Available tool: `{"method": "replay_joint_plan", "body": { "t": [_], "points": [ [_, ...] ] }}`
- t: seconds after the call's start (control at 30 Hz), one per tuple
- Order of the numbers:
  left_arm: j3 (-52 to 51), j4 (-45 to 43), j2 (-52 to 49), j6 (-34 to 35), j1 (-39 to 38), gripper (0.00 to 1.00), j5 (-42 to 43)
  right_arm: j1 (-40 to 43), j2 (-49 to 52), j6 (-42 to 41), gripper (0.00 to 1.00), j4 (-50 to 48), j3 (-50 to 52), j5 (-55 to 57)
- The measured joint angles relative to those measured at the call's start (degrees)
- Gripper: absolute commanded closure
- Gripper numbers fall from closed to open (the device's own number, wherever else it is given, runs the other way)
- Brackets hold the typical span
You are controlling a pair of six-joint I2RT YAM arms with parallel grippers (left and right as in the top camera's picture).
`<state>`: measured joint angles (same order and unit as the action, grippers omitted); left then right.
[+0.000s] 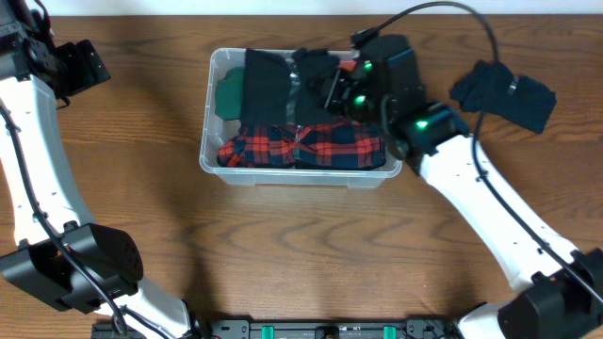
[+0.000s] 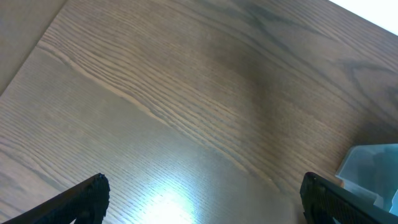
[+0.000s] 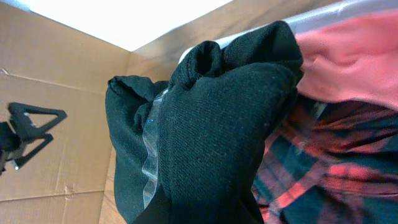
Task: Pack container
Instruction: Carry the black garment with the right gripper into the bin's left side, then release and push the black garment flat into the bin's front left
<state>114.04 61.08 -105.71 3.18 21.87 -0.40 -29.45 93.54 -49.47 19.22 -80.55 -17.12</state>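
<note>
Counter [image 1: 311, 254]: brown wood grain. It fills the overhead view and most of the left wrist view.
Right arm [image 1: 490, 217]: white, and reaches from 5 o'clock up to the bin's 2 o'clock corner.
Left arm [image 1: 38, 179]: white, and runs along the 9 o'clock edge. Its base is cut off at 7 o'clock.
Bin [image 1: 301, 177]: clear plastic, sitting toward 12 o'clock on the counter. In the left wrist view only one pale corner [image 2: 373, 171] shows, at 4 o'clock. Its bottom is covered by cloth.
Plaid cloth [image 1: 301, 146]: red and dark checks, lying in the bin along its 6 o'clock wall. In the right wrist view it is blurred [image 3: 323, 168].
Black cloth [image 1: 267, 85]: held up by the right claw above the bin, hiding part of the plaid. Its knit [image 3: 224, 124] fills the middle of the right wrist view.
Navy cloth [image 1: 504, 94]: crumpled on the counter at 2 o'clock, outside the bin and apart from it.
Pink cloth [image 3: 354, 56]: seen mostly in the right wrist view, at 2 o'clock beside the black knit, with its edges cut off.
Green thing [image 1: 229, 94]: in the bin at its 9 o'clock wall, half hidden by the black cloth. What it is cannot be made out.
Right claw [image 1: 334, 89]: over the bin's 2 o'clock part, holding the black cloth up. Its fingers are nearly shut, gripping the cloth.
Left claw [image 2: 205, 199]: fingertips [image 2: 87, 196] spread wide with only bare counter between them. It is near 10 o'clock in the overhead view [image 1: 89, 64], well apart from the bin.
</note>
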Motion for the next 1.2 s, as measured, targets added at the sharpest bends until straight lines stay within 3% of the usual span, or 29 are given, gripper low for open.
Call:
{"method": "replay_joint_plan", "body": {
  "t": [1.2],
  "points": [
    [0.0,0.0,0.0,0.0,0.0,0.02,0.0,-7.0,10.0,-1.5,0.99,-3.1,0.0,1.5]
  ]
}}
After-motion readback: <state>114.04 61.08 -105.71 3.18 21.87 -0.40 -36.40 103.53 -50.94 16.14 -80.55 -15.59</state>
